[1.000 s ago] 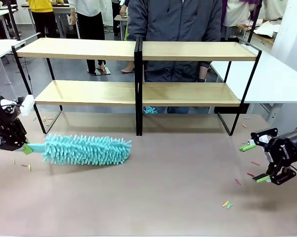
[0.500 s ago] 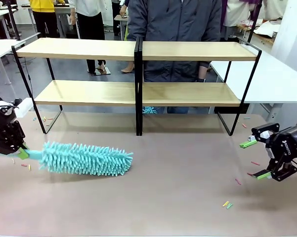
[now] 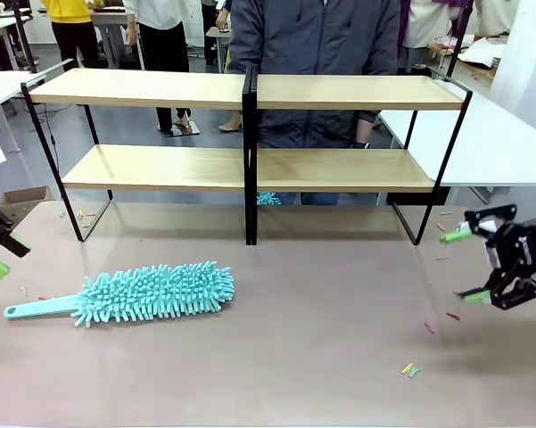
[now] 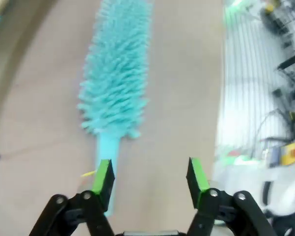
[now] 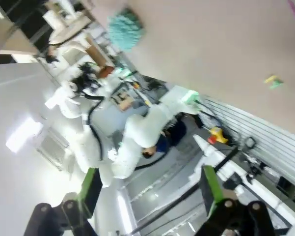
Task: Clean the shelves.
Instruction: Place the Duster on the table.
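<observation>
Shelves [image 3: 250,168] stand bare across the upper frame, seemingly wiped already, while the duster [image 3: 152,292] lies free on the worktop [image 3: 321,357] at lower left, both end effectors, left [image 4: 149,179] and right [image 3: 482,266], spread apart, gripping nothing.

One rack of shelves [image 3: 250,169]: four wood boards, one black centre post. One teal duster [image 3: 134,294] on the table in front of the rack. Two grippers: left gripper [image 4: 149,178], right gripper [image 3: 473,266]. Small coloured scraps scattered near the rack, too many and too small to count. Several people [image 3: 314,53] behind the rack.
</observation>
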You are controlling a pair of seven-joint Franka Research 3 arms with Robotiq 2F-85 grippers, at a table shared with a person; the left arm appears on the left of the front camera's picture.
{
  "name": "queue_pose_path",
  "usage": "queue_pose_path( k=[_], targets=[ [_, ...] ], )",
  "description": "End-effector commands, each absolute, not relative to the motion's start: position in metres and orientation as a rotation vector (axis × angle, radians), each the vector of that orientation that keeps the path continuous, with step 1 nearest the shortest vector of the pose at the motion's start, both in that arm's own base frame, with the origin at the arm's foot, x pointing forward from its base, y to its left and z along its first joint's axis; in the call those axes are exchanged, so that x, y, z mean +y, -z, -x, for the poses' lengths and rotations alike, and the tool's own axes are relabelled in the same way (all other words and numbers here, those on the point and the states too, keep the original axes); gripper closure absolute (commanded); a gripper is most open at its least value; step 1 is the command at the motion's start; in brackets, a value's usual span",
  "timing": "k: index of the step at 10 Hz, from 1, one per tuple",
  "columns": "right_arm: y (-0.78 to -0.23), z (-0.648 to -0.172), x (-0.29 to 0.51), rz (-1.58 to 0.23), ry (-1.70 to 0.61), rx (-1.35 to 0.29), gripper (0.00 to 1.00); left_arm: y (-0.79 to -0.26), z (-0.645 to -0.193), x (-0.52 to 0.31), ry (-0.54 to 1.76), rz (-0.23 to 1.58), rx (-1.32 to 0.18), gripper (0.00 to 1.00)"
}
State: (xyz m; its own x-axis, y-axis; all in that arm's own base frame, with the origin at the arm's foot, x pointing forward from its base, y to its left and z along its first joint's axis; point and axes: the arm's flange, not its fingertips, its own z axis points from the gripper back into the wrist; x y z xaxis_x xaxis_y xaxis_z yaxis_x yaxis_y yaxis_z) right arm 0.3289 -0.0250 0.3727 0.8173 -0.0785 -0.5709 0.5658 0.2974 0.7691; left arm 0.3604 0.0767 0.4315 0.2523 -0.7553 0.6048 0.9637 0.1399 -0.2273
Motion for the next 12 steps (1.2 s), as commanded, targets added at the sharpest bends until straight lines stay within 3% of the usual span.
queue_pose_path(
  k=[1, 4, 6, 7, 8, 12],
  targets=[
    [-0.399, -0.325, -0.019, -1.367, 0.525, 0.444, 0.00, -0.442, -0.371, 0.095, 0.969, 1.129, -0.322, 0.00],
    [-0.401, -0.320, -0.037, -1.492, 0.502, 0.418, 0.00, -0.434, -0.358, 0.169, 0.438, 1.589, -0.373, 0.00],
    [-0.405, -0.317, -0.041, -1.507, 0.454, 0.385, 0.00, -0.428, -0.331, 0.201, 0.197, 1.736, -0.338, 0.00],
    [-0.405, -0.315, -0.038, -1.476, 0.428, 0.372, 0.00, -0.428, -0.327, 0.210, 0.197, 1.754, -0.359, 0.00],
    [-0.407, -0.328, -0.045, -1.481, 0.494, 0.410, 0.00, -0.416, -0.325, 0.197, 0.638, 1.523, -0.259, 0.00],
    [-0.407, -0.328, -0.045, -1.481, 0.494, 0.410, 0.00, -0.416, -0.325, 0.197, 0.638, 1.523, -0.259, 0.00]
  ],
)
